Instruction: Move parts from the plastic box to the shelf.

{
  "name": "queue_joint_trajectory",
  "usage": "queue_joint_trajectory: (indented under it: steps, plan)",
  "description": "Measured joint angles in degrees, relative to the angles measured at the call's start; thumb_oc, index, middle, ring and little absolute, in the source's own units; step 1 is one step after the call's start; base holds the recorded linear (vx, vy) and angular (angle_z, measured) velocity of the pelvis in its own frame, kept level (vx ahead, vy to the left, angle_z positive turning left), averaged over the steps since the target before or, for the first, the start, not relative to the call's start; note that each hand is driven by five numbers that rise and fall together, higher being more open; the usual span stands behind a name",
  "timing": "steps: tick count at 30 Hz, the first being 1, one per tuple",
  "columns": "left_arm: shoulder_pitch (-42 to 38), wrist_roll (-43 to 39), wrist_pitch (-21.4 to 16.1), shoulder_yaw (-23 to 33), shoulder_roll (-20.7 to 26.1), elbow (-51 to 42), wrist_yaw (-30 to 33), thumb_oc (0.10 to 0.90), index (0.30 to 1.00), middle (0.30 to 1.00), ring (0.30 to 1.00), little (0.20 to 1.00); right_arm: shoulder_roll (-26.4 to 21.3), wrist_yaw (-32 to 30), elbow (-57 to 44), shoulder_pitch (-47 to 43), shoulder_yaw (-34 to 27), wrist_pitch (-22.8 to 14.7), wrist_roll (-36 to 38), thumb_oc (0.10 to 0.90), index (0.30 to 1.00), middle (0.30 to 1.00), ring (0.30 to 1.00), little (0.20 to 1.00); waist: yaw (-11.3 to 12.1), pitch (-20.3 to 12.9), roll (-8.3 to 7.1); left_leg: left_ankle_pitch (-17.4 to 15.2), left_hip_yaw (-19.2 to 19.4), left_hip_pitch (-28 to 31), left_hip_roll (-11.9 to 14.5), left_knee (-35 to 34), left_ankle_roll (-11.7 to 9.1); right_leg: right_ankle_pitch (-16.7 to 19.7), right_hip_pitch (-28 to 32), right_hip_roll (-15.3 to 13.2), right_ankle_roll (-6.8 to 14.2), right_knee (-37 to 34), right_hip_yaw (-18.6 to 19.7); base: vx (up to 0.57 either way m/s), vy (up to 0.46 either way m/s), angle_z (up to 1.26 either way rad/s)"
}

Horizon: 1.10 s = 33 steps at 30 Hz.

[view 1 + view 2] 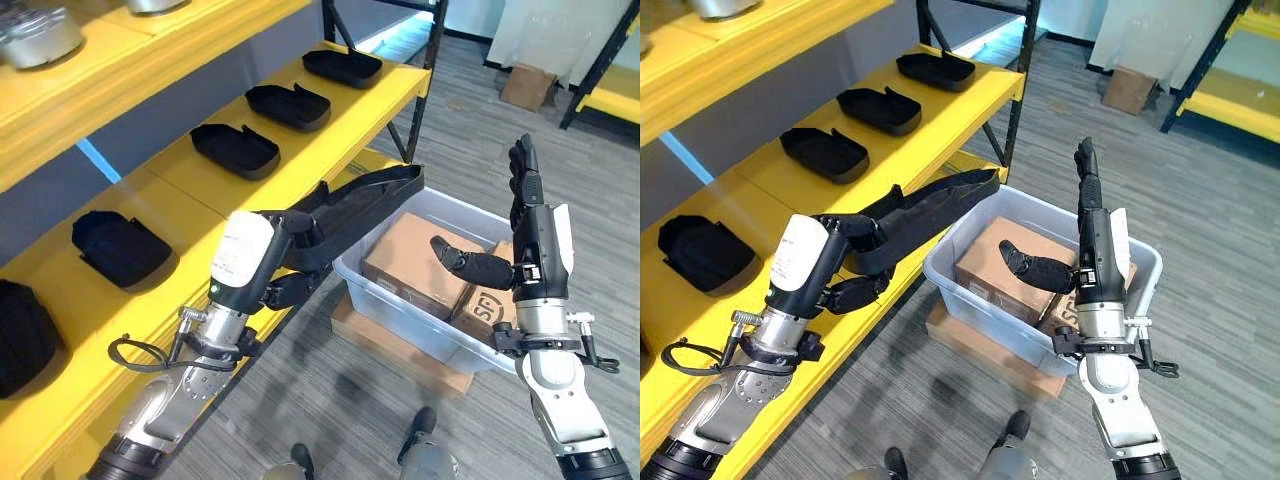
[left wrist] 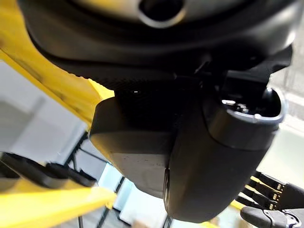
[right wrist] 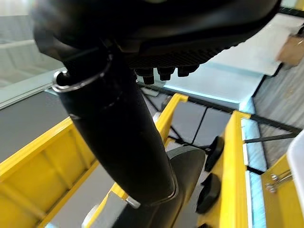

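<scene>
left hand (image 1: 285, 262), dark fingers curled round one end of a long black moulded plastic part (image 1: 370, 195), gripping it at the front edge of the yellow shelf (image 1: 330, 120). part held slanted, its far end reaching over the far left corner of the clear plastic box (image 1: 400, 310) and its near end at the shelf's edge; not yet laid on the shelf board. in the left wrist view, thumb (image 2: 218, 156) and dark bulk of the hand close against the black part, yellow shelf edge beside.

right hand (image 1: 530, 215) raised above the far side of the box, fingers straight and pointing up, thumb (image 1: 470, 262) stuck out sideways over the box; nothing in its grasp. same straight fingers seen in the right eye view (image 1: 1095, 215).

clear plastic box on the grey plank floor (image 1: 480, 110) just beside the shelf, resting on a flat brown cardboard sheet (image 1: 385, 345). inside it, brown cardboard cartons (image 1: 415, 262) filling most of the space.

on the yellow shelf, a row of black moulded trays (image 1: 287, 105) spaced apart along the board, with a bulkier black part (image 1: 120, 247) nearer. on the upper shelf level, a silver metal casting (image 1: 35, 35). further off on the floor, a small brown cardboard box (image 1: 527, 85) near another yellow rack (image 1: 610, 100).
</scene>
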Motion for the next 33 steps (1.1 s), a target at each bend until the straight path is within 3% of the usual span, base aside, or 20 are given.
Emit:
queue_joint_trajectory:
  steps: [2,6,7,8,9,10,11,12,13,15,17,18,20,21,22,23,24,25,30,33]
  plan:
    - [0.11,0.34,0.00,-0.01,-0.01,0.01,0.57,0.400,0.300,0.300,0.300,0.300,0.55,-0.31,0.00,-0.34,0.21,0.12,0.01,0.900,1.000,1.000,1.000,1.000,0.04,0.13,-0.48,-1.64,-0.95,-1.36,-0.36,3.31,0.61,0.08,0.96,-1.00,0.49,0.44,-0.88,-0.06,0.199,0.35]
    - [0.07,1.79,-0.10,0.09,0.50,0.02,1.54,0.400,0.300,0.300,0.300,0.300,2.18,-0.47,-0.01,-0.24,1.03,0.19,-1.41,0.900,1.000,1.000,1.000,1.000,1.07,0.55,-2.47,-6.86,-2.87,-5.42,-2.96,12.54,3.53,0.38,3.10,-4.39,3.38,-0.75,-1.31,-0.06,0.184,0.37]
    - [-0.11,2.04,-0.14,0.06,2.00,-0.03,2.16,0.400,0.300,0.300,0.300,0.300,2.40,-0.31,-0.01,-0.04,1.07,0.34,-2.12,0.900,1.000,1.000,1.000,1.000,0.52,0.61,-3.52,-6.79,-3.92,-7.56,-4.54,14.09,5.56,-0.16,3.13,-4.86,4.18,-1.52,0.33,-0.10,0.171,0.72]
    - [-0.58,2.03,-0.12,-0.14,2.48,0.48,2.31,0.400,0.300,0.300,0.300,0.300,2.50,-0.17,-0.14,0.42,0.98,0.40,-2.14,0.900,1.000,1.000,1.000,1.000,-0.65,0.72,-3.96,-6.40,-4.92,-8.75,-5.80,14.90,7.41,1.91,2.38,-4.40,2.26,0.32,4.02,-0.10,0.213,0.97]
    - [-1.09,2.03,-0.08,-0.34,1.87,1.97,2.50,0.400,0.300,0.300,0.300,0.300,2.40,0.09,-0.43,1.50,0.87,0.33,-2.24,0.900,1.000,1.000,1.000,1.000,-1.39,0.86,-4.06,-6.01,-6.33,-9.19,-6.58,14.56,7.93,3.83,0.37,-4.69,2.63,3.85,10.05,-0.03,0.136,0.76]
    - [-1.04,2.02,0.30,-0.33,1.82,2.84,2.68,0.400,0.300,0.300,0.300,0.300,3.05,0.18,-0.42,2.19,1.08,0.38,-2.22,0.900,1.000,1.000,1.000,1.000,-1.94,1.25,-3.53,-5.61,-7.20,-9.26,-6.42,14.35,8.47,2.71,-1.97,-2.25,4.11,7.10,17.98,-0.01,0.211,0.52]
    - [-0.89,2.01,0.86,-0.23,2.13,3.46,2.75,0.400,0.300,0.300,0.300,0.300,3.42,0.63,-0.42,2.97,1.25,0.52,-2.27,0.900,1.000,1.000,1.000,1.000,-1.58,1.41,-3.48,-4.88,-7.23,-9.10,-6.02,13.41,9.45,-0.90,-3.46,-0.13,5.06,10.14,19.89,0.02,0.163,0.07]
    - [-0.78,1.98,1.52,0.20,2.23,4.59,2.75,0.400,0.300,0.300,0.300,0.300,3.35,1.64,-0.43,3.53,1.33,0.59,-2.32,0.900,1.000,1.000,1.000,1.000,-1.41,1.55,-3.41,-3.83,-7.72,-8.46,-5.95,11.70,9.81,-6.70,-5.02,4.40,5.09,14.42,23.34,0.06,0.133,0.04]
    - [-0.60,1.85,2.74,0.20,1.70,6.77,2.66,0.400,0.300,0.300,0.300,0.300,3.40,2.30,-0.43,4.87,1.34,0.57,-2.22,0.900,1.000,1.000,1.000,1.000,-2.17,1.87,-3.33,-1.84,-8.22,-5.49,-6.22,7.46,10.40,-13.90,-5.26,12.45,3.46,19.61,25.79,0.03,0.059,0.03]
    - [0.64,1.61,3.52,0.68,1.45,6.66,2.04,0.400,0.300,0.300,0.300,0.300,2.84,2.51,-0.88,6.54,0.65,-0.19,-2.01,0.900,1.000,1.000,1.000,1.000,-2.72,1.72,-3.72,-0.61,-8.10,-3.04,-7.31,3.60,9.55,-17.13,-4.79,18.63,1.09,20.07,23.49,0.01,0.001,0.12]
    - [0.84,1.56,3.49,0.98,1.31,6.34,1.69,0.400,0.300,0.300,0.300,0.300,2.22,2.53,-1.06,7.29,-0.12,-0.59,-1.98,0.900,1.000,1.000,1.000,1.000,-3.21,1.69,-3.83,-0.20,-8.17,-2.69,-8.51,2.33,9.56,-17.75,-4.76,21.92,0.08,18.67,22.88,0.03,-0.042,0.18]
    - [0.75,1.55,3.49,1.26,0.15,6.18,1.32,0.400,0.300,0.300,0.300,0.300,1.83,2.96,-1.03,7.22,-0.54,-0.53,-1.96,0.900,1.000,1.000,1.000,1.000,-3.80,1.66,-3.65,0.46,-8.10,-2.29,-9.84,1.06,8.76,-18.11,-3.99,23.52,-2.43,15.04,24.22,0.04,-0.077,0.08]
    - [0.98,1.59,3.57,1.83,-1.58,5.90,0.39,0.400,0.300,0.300,0.300,0.300,1.81,3.65,-1.04,7.33,-0.58,-0.46,-1.98,0.900,1.000,1.000,1.000,1.000,-3.32,1.29,-2.80,1.74,-8.16,-1.32,-9.85,-1.71,7.99,-18.40,-2.65,24.73,-2.97,12.83,25.81,0.04,-0.096,0.00]
    - [0.98,1.58,3.56,1.78,-2.13,5.71,0.35,0.400,0.300,0.300,0.300,0.300,1.87,3.82,-1.04,7.16,-0.58,-0.50,-1.98,0.900,1.000,1.000,1.000,1.000,-3.78,0.99,-2.71,3.21,-8.55,-0.35,-9.95,-3.99,7.78,-16.77,-1.37,25.61,-4.80,9.21,26.80,0.04,-0.126,0.07]
    - [1.10,1.57,3.57,1.82,-2.14,5.43,0.35,0.400,0.300,0.300,0.300,0.300,1.82,3.88,-0.99,6.89,-0.59,-0.50,-1.98,0.900,1.000,1.000,1.000,1.000,-3.64,0.93,-2.56,4.01,-8.50,0.18,-9.92,-5.05,8.25,-16.15,-1.04,25.71,-5.19,8.20,26.81,0.03,-0.141,0.02]
    - [1.10,1.56,3.56,1.82,-2.20,4.99,0.28,0.400,0.300,0.300,0.300,0.300,1.81,3.88,-0.99,6.43,-0.63,-0.49,-1.97,0.900,1.000,1.000,1.000,1.000,-3.37,0.63,-2.03,4.66,-8.35,0.67,-9.70,-6.59,8.41,-15.26,-0.60,26.06,-5.21,6.70,26.88,0.06,-0.119,0.00]
    - [1.13,1.54,3.54,1.82,-2.55,3.90,-0.66,0.400,0.300,0.300,0.300,0.300,1.76,3.94,-0.99,5.44,-0.66,-0.49,-1.97,0.900,1.000,1.000,1.000,1.000,-3.25,-0.31,-0.53,5.76,-8.95,1.41,-9.61,-9.03,7.49,-13.42,0.72,26.36,-7.03,3.70,26.15,0.05,-0.088,0.04]
    - [1.13,1.54,3.47,1.81,-2.59,3.75,-0.84,0.400,0.300,0.300,0.300,0.300,1.74,4.03,-0.99,5.39,-0.65,-0.47,-1.98,0.900,1.000,1.000,1.000,1.000,-3.39,-0.53,-0.14,6.07,-9.08,1.90,-9.61,-9.60,7.18,-12.95,1.42,26.44,-7.41,2.64,25.97,0.06,-0.106,0.20]
    - [2.89,1.43,3.45,1.97,-2.80,2.27,-1.06,0.400,0.300,0.300,0.300,0.300,1.01,4.09,-0.99,5.22,-0.73,-0.44,-1.96,0.900,1.000,1.000,1.000,1.000,-3.14,-2.93,2.37,6.61,-11.25,3.54,-9.13,-11.49,6.50,-12.56,4.35,27.18,-7.64,-0.66,24.94,0.01,-0.071,0.13]
    - [3.26,1.44,3.26,1.84,-2.83,1.79,-1.81,0.400,0.300,0.300,0.300,0.300,0.52,4.10,-0.99,5.12,-0.69,-0.44,-1.96,0.900,1.000,1.000,1.000,1.000,-3.08,-3.06,2.61,7.09,-11.85,3.28,-9.14,-11.50,5.77,-12.52,4.61,27.03,-7.79,-0.82,24.30,-0.04,-0.046,0.16]
